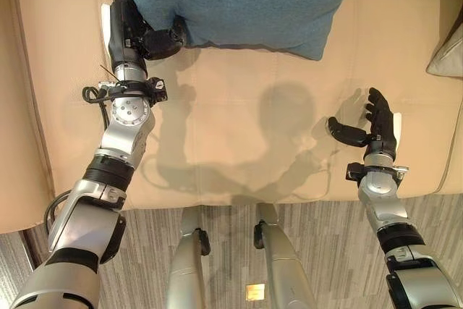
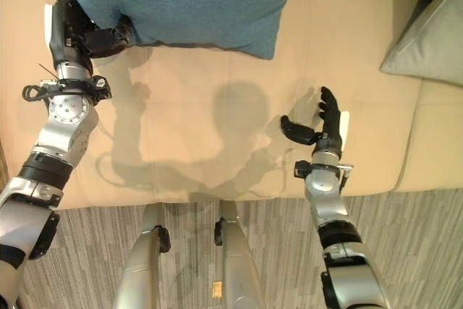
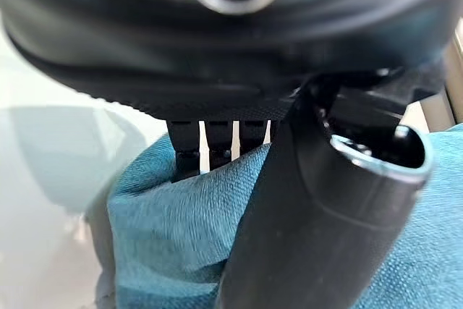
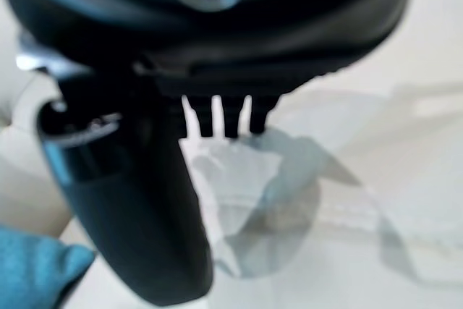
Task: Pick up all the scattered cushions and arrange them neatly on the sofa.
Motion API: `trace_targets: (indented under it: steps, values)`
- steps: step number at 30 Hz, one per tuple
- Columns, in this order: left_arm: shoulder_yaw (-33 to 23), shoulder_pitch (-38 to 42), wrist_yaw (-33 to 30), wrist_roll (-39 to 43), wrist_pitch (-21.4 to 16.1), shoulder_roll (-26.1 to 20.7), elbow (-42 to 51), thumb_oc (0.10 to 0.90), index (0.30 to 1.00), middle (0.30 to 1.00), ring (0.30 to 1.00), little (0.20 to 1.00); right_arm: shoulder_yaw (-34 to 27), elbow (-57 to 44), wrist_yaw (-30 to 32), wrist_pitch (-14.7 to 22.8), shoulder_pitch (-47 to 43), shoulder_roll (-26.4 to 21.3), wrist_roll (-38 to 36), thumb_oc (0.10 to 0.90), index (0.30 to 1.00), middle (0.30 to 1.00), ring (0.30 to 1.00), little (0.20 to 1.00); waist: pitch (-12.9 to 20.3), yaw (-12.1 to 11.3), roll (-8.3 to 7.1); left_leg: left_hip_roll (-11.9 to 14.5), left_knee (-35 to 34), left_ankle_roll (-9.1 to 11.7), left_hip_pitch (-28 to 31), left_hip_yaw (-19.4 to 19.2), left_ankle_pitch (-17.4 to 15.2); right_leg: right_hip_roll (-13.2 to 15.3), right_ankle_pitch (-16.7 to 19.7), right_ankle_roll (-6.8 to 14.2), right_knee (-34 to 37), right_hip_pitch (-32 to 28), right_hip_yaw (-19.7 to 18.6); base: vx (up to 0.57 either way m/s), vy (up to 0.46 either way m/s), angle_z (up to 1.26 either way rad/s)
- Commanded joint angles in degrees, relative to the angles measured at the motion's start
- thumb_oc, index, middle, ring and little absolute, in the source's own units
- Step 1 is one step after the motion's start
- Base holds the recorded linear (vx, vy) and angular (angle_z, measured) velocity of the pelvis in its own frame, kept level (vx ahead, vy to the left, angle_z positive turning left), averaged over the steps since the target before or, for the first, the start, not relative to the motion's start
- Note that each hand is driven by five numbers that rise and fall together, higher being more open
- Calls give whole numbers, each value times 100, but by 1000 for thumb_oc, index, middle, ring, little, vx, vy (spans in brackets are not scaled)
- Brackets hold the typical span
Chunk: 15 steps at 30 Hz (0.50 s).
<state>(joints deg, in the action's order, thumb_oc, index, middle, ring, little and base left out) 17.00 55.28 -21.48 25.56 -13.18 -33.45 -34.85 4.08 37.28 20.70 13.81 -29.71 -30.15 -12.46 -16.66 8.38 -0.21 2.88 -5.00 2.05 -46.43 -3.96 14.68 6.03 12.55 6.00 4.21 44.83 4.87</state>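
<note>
2 cushions are in sight. The teal cushion (image 1: 242,1) lies on the sofa's seat (image 1: 239,135) toward the backrest, its lower left corner caught by the left hand (image 1: 155,40). In the left wrist view the thumb (image 3: 318,229) presses over the fabric while the fingers (image 3: 210,142) sink behind the edge, so the hand is curled closed on that corner in a pinch.

The cloth looks woven and matte, bunching where it is held, which suggests a soft, light, stuffed body that folds and sags rather than staying flat. It is unlikely to slip or break, but a corner grip would probably let the far side droop and swing. A hold deeper along the edge, or a second hand under the opposite side, should steer it better.

The right hand (image 2: 322,129) hovers above the seat's front part, well apart from the teal cushion, fingers straight and thumb spread, holding nothing.

A grey cushion (image 2: 430,34) leans at the sofa's right end. Striped grey carpet (image 1: 318,244) runs in front of the sofa.
</note>
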Motion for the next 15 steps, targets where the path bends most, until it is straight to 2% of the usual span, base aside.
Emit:
trace_targets:
  steps: [1, 6, 7, 10, 15]
  values:
    - [-111, 404, 55, -450, -343, -301, 350, 800, 900, 900, 900, 900, -173, -257, -45, 246, 98, 8, 101, 800, 900, 900, 900, 900, 370, -143, -39, -70, 0, 410, 245, 51, -725, -12, -433, 543, 79, -191, 202, 0, 0, 0]
    - [-407, 174, 53, -351, -296, -612, -132, 800, 900, 900, 900, 900, -287, -290, -87, 249, 229, -5, 73, 800, 900, 900, 900, 900, 423, -140, -48, -65, 0, 414, 375, 33, -738, -5, -436, 534, 79, -329, 203, -1, -2, -1]
    - [-555, -22, 103, -337, -285, -806, -257, 800, 900, 900, 900, 900, -358, -335, -129, 254, 371, 7, 31, 800, 900, 900, 900, 900, 447, -146, -51, -63, 0, 420, 468, 25, -747, -6, -445, 527, 79, -434, 206, 0, 0, 0]
    - [-792, -427, 153, -334, -259, -983, -345, 800, 900, 900, 900, 900, -407, -391, -200, 241, 560, 44, -14, 800, 900, 900, 900, 900, 488, -172, -59, -57, 0, 428, 633, 16, -765, 4, -456, 519, 79, -611, 221, 0, 0, 0]
    - [-1221, -1280, 219, -326, -302, -980, -184, 800, 900, 900, 900, 900, -419, -542, -332, 221, 938, 172, -53, 800, 900, 900, 900, 900, 532, -217, -110, -48, 0, 448, 1014, 13, -794, 2, -494, 489, 79, -1025, 286, 0, 0, 0]
